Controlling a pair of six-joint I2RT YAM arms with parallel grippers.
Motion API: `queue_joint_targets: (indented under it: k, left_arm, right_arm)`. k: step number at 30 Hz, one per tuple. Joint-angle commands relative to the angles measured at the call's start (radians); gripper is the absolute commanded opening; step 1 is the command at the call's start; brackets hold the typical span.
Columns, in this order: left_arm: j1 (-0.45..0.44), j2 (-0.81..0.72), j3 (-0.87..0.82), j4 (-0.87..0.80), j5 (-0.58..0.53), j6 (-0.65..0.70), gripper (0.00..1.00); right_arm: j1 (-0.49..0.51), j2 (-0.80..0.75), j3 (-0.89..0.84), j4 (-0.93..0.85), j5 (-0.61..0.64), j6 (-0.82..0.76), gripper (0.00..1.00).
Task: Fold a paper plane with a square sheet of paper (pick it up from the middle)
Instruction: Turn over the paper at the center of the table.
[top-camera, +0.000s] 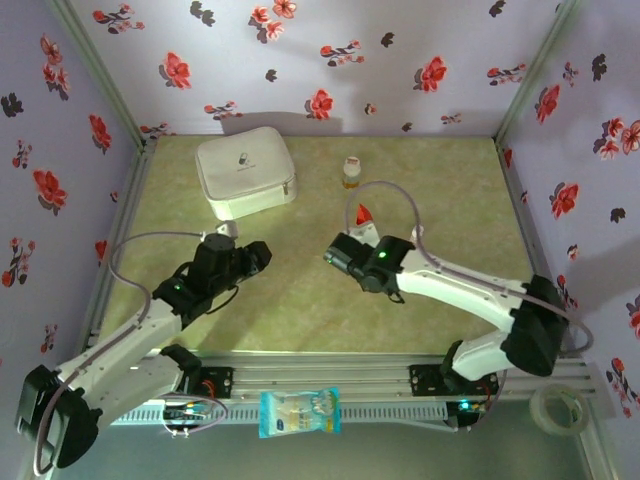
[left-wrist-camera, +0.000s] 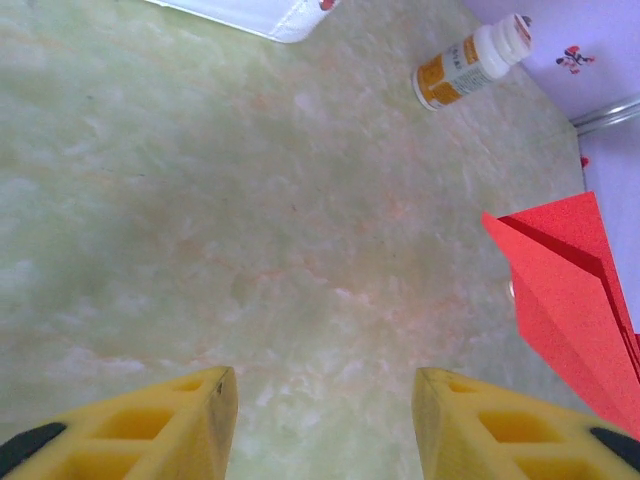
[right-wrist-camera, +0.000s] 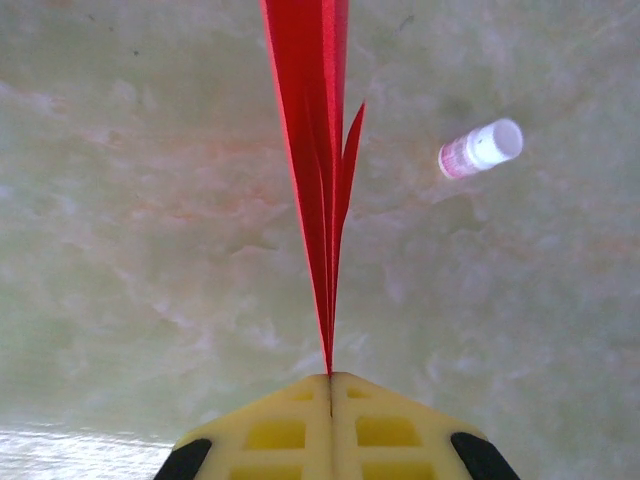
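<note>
**A:** Where was the paper plane (right-wrist-camera: 318, 150) found?

**B:** It was pinched by its folded lower edge in the right hand (right-wrist-camera: 330, 378), near the middle of the counter (top-camera: 300, 310). The yellow fingers (right-wrist-camera: 385, 425) were pressed together on the red paper. The plane's layers were fanned out away from the fingertips.

**A:** And how was the left hand (left-wrist-camera: 325, 385) found?

**B:** It was spread, and only bare counter was seen between its two fingers. The plane was seen off to its right, untouched by it.

**A:** What else was noted?

**B:** A white zip case (top-camera: 246, 172) was seen at the far left of the counter. A small white-capped bottle (top-camera: 351, 173) was seen to the right of the case, apart from it. A blue-and-white snack packet (top-camera: 300, 412) was seen at the near rail, between the arm bases.
</note>
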Motion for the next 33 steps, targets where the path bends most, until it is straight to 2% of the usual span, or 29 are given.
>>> queue_joint_targets:
  k: [1,8,11,15,19,20,22,25,28,31,33]
  left_arm:
    - [0.013,-0.040,-0.020,-0.061,-0.069,-0.011,0.50]
    - [0.030,-0.127,-0.028,-0.142,-0.140,-0.035,0.51]
    - [0.037,-0.153,-0.034,-0.156,-0.151,-0.035,0.51]
    - [0.042,-0.165,-0.037,-0.158,-0.154,-0.035,0.52]
    - [0.042,-0.165,-0.038,-0.159,-0.150,-0.032,0.53]
    - [0.042,-0.163,-0.035,-0.159,-0.146,-0.027,0.53]
    - [0.041,-0.159,-0.028,-0.159,-0.138,-0.015,0.54]
    - [0.042,-0.146,-0.019,-0.159,-0.125,-0.003,0.55]
    - [0.044,-0.118,-0.016,-0.132,-0.082,0.004,0.53]
    - [0.044,-0.079,-0.019,-0.093,-0.035,0.004,0.50]
    - [0.043,-0.046,-0.017,-0.062,0.000,0.005,0.46]
  right_arm:
    - [0.059,0.080,0.030,-0.020,0.123,-0.050,0.01]
    - [0.169,0.309,0.100,-0.018,0.111,-0.086,0.03]
    - [0.192,0.353,0.101,0.041,-0.032,-0.119,0.05]
    - [0.201,0.337,0.068,0.157,-0.212,-0.118,0.12]
    - [0.197,0.310,0.053,0.212,-0.321,-0.114,0.21]
    - [0.193,0.290,0.049,0.225,-0.327,-0.102,0.26]
    - [0.166,0.220,0.004,0.300,-0.408,-0.084,0.39]
    - [0.085,0.100,-0.095,0.455,-0.588,-0.036,0.45]
    - [-0.020,-0.010,-0.203,0.599,-0.699,0.046,0.50]
    - [-0.118,-0.091,-0.312,0.721,-0.765,0.117,0.50]
    - [-0.187,-0.100,-0.361,0.763,-0.783,0.179,0.43]
